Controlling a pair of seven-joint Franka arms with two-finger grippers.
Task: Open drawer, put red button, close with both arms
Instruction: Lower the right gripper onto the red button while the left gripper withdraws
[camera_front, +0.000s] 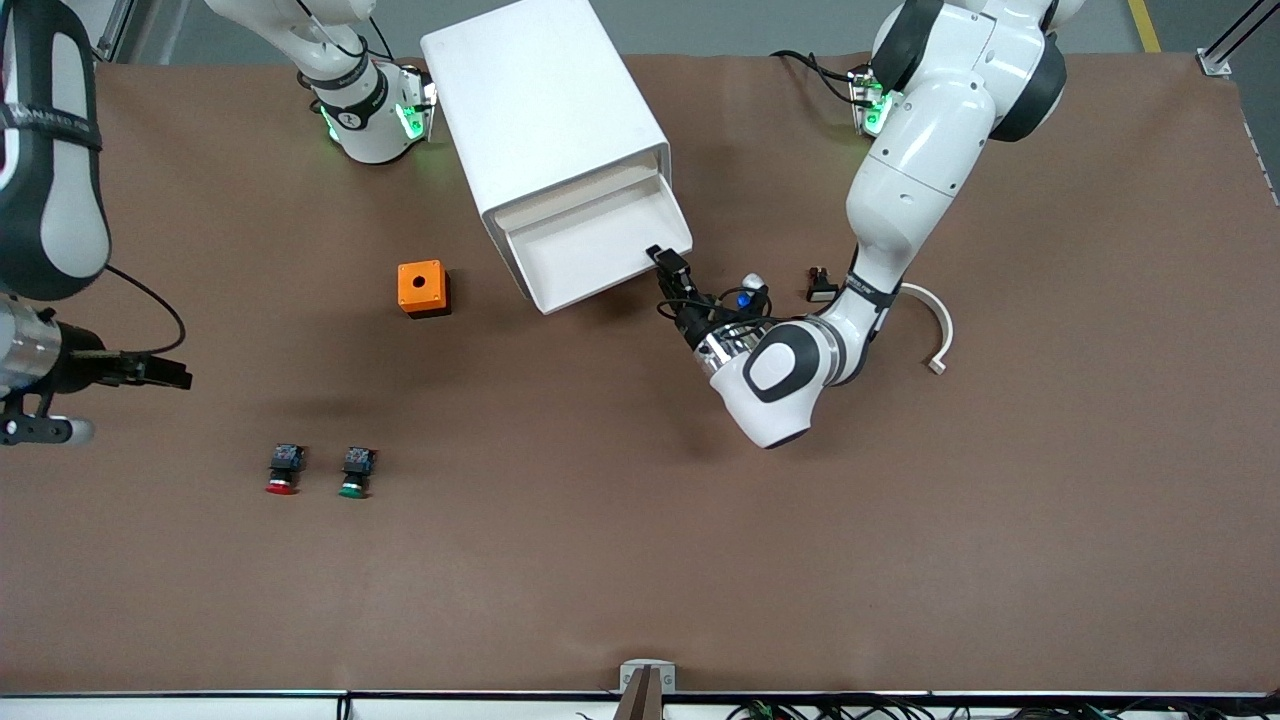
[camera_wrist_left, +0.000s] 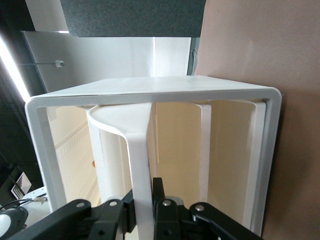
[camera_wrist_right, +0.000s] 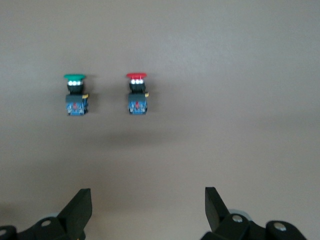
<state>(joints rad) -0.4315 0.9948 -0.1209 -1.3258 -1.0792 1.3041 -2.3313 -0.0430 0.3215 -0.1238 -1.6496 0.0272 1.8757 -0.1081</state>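
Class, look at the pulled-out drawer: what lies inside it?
The drawer shows only its bare white floor; the red button sits on the table beside the green one. The left claw, shut on its front, hides one corner.

Brown-covered table (camera_front: 640, 560) bearing big white cabinet (camera_front: 540, 110), orange box (camera_front: 422, 288), red-capped button (camera_front: 284, 468), green-capped button (camera_front: 355, 472), white curved strip (camera_front: 938, 325).

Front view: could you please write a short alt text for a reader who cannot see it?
The left gripper is shut on the front edge of the open drawer of a white cabinet lying on a brown table. The right gripper hangs open above the table; a red button and a green button lie side by side.
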